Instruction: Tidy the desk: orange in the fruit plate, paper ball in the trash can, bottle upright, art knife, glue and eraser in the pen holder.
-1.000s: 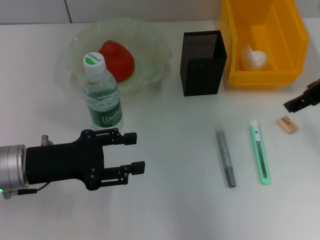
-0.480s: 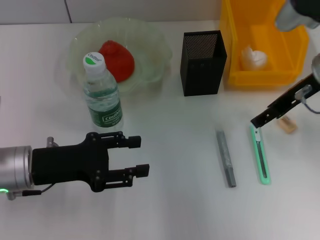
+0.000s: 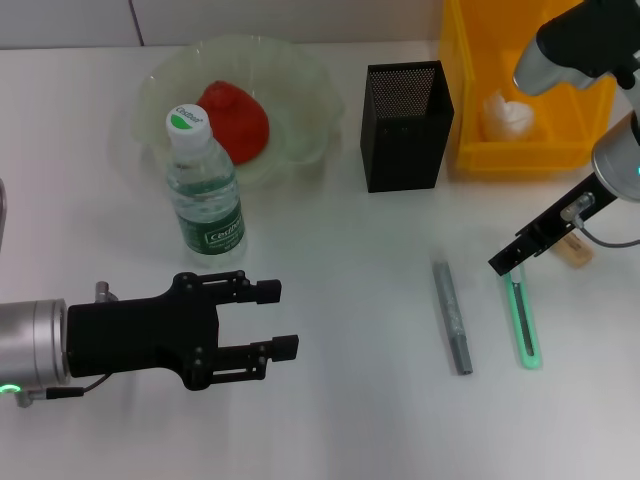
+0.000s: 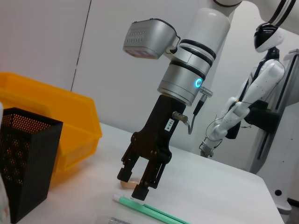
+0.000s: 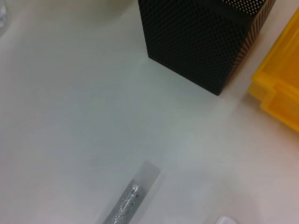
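A: What has changed in the last second?

B: The right gripper (image 3: 503,262) has been brought in from the table's far right edge and lowered over the near-pen-holder end of the art knife (image 3: 521,318). In the left wrist view its fingers (image 4: 143,188) are seen parted widely, with nothing held, the tips just above the knife's pale end (image 4: 122,199).

A: And where are the other things, measured from that gripper?

B: The eraser (image 3: 575,251) is found just beside it, on its outer side, partly hidden behind the finger housing. The glue (image 3: 451,315) is laid a little way off on the inner side, roughly parallel to the knife. The pen holder (image 3: 404,124) is placed beyond the glue, farther up the table; the trash can (image 3: 470,90) stands directly beyond the gripper, with the paper ball (image 3: 506,114) already inside.

A: So what is meant for the task?

B: The knife is judged to be the piece now being addressed. The orange (image 3: 234,121) is seen in the fruit plate (image 3: 305,85) and the bottle (image 3: 203,184) stands upright, so only the three small items are left.

A: The left gripper?

B: The left gripper (image 3: 273,317) is held open and empty, raised, well apart from the work.
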Motion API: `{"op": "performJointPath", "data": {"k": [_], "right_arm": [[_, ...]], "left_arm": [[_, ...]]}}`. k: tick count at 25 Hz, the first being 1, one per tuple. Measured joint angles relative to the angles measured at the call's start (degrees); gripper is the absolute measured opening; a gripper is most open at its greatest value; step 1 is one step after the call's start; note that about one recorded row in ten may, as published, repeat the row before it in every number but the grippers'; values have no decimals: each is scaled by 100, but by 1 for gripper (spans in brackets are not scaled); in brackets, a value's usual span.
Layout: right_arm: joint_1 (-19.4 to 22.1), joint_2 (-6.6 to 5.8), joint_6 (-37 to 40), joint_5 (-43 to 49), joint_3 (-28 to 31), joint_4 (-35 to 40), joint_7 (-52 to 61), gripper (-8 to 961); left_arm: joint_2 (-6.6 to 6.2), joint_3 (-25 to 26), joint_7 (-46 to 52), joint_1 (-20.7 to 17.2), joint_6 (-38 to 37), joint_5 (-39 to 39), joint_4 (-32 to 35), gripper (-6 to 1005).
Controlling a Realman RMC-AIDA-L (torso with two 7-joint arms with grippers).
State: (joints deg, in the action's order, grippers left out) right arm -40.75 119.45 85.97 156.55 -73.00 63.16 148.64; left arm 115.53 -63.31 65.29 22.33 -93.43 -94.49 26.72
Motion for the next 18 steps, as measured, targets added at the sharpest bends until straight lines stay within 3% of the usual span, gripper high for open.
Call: {"op": "performJointPath", "data": {"k": [12, 18], "right_arm": [[-23, 16, -288, -22, -324, -256, 256, 755], [-60, 17, -326, -22, -383, -286, 323, 584]], "left_arm": [[5, -14, -8, 0, 95, -8, 0, 687], [14, -14, -31, -1, 101, -8, -5, 687]]}}
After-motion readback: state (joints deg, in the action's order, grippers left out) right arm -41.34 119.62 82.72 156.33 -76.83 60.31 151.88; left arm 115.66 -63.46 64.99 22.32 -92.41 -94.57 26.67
